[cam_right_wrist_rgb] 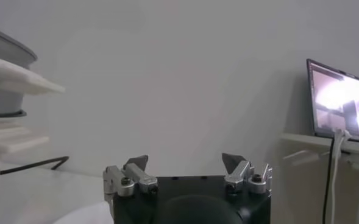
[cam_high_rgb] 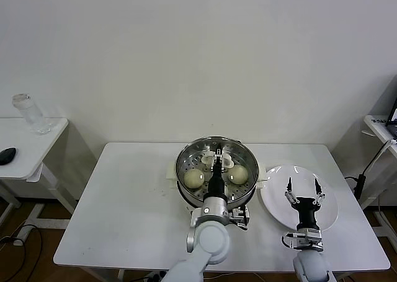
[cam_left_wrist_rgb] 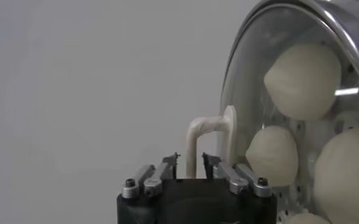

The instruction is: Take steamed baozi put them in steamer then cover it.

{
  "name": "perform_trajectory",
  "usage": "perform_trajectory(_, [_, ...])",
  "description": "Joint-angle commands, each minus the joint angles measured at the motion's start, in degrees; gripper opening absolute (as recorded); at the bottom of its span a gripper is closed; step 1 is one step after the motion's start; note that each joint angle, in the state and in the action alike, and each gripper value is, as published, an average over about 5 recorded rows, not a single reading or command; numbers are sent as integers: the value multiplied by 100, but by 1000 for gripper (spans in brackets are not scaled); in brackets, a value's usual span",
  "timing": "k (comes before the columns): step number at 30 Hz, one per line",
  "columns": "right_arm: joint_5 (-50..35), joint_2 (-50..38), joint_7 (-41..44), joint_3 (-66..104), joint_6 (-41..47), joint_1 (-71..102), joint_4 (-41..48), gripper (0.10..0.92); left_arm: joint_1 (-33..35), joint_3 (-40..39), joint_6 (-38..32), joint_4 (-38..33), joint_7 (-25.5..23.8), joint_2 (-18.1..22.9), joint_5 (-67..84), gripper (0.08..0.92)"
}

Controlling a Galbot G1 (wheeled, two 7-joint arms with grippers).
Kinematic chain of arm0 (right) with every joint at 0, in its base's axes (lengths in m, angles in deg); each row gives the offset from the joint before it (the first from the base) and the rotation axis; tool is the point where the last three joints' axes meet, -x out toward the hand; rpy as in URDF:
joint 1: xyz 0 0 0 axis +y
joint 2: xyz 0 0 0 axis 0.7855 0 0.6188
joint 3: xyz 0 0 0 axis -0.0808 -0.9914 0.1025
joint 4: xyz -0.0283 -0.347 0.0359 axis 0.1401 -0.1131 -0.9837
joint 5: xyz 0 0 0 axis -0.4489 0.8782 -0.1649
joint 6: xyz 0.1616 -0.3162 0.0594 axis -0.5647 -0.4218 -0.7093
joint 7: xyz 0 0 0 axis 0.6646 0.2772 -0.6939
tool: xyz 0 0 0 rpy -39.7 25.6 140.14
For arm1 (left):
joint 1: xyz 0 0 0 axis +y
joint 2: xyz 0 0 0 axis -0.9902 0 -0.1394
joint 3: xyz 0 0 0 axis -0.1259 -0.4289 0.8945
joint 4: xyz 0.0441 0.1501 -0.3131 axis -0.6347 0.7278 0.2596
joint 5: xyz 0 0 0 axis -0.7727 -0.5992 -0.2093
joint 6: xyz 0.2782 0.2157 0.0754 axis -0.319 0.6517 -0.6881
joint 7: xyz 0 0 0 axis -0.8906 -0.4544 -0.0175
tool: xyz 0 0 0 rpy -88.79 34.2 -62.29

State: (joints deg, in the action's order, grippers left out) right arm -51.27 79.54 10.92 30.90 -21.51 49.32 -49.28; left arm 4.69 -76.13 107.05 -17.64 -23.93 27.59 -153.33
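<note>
no readable text, label, brand or number anywhere. laptop screen (cam_right_wrist_rgb: 344,100) on side table glows, content blurred, nothing legible. steamer (cam_high_rgb: 216,170), cover (cam_left_wrist_rgb: 289,122), plate (cam_high_rgb: 325,195) carry no visible markings.

steamer (cam_high_rgb: 216,147): shiny silver steel, tray dotted with small holes, on a white base
cover (cam_left_wrist_rgb: 240,91): clear glass, silver metal rim, cream-white handle (cam_left_wrist_rgb: 209,137)
steamed baozi (cam_left_wrist_rgb: 304,79): cream-white, plain
plate (cam_high_rgb: 329,198): flat white, right of the steamer
table (cam_high_rgb: 124,201): white top
left tool (cam_high_rgb: 216,164): black with silver joints
right tool (cam_high_rgb: 303,192): black body, silver knuckles, dark tips
far wall (cam_high_rgb: 186,59): plain off-white
laptop (cam_right_wrist_rgb: 341,100): dark frame, bright lit screen
</note>
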Motion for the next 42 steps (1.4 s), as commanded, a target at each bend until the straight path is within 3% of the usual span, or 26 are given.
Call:
perform_trajectory(1, [-12, -8, -1, -2, -1, -14, -9, 823, 88, -134, 74, -585, -169, 281, 381, 588])
perform_trajectory(10, [-36, -17, -9, -4, 4, -31, -36, 823, 242, -226, 174, -1187, -384, 274, 683, 808])
perform_trajectory(19, [-86, -35, 20, -2, 4, 1, -87, 823, 426, 15, 199, -1983, -348, -295, 1611, 823])
perform_trajectory(23, [-466, -143, 112, -63, 109, 24, -289, 823, 542, 665, 43, -2560, 239, -664, 3121, 823])
perform_trajectory(27, [-920, -308, 165, -192, 385, 74, -626, 823, 699, 1974, -1217, -2632, 1706, -926, 5814, 823])
perform_trajectory(30, [-1244, -402, 240, -261, 518, 94, -813, 823, 835, 2962, -2282, -2421, 2188, -1180, 7425, 823])
perform_trajectory(34, [-1677, -480, 425, -266, 681, 121, -991, 823, 1144, 3791, -3168, -2086, 2044, -1600, 9000, 822])
perform_trajectory(42, [-2155, -528, 602, -288, 789, 226, -1161, 823, 1918, 4495, -4172, -1434, 1296, -1650, 9826, 823])
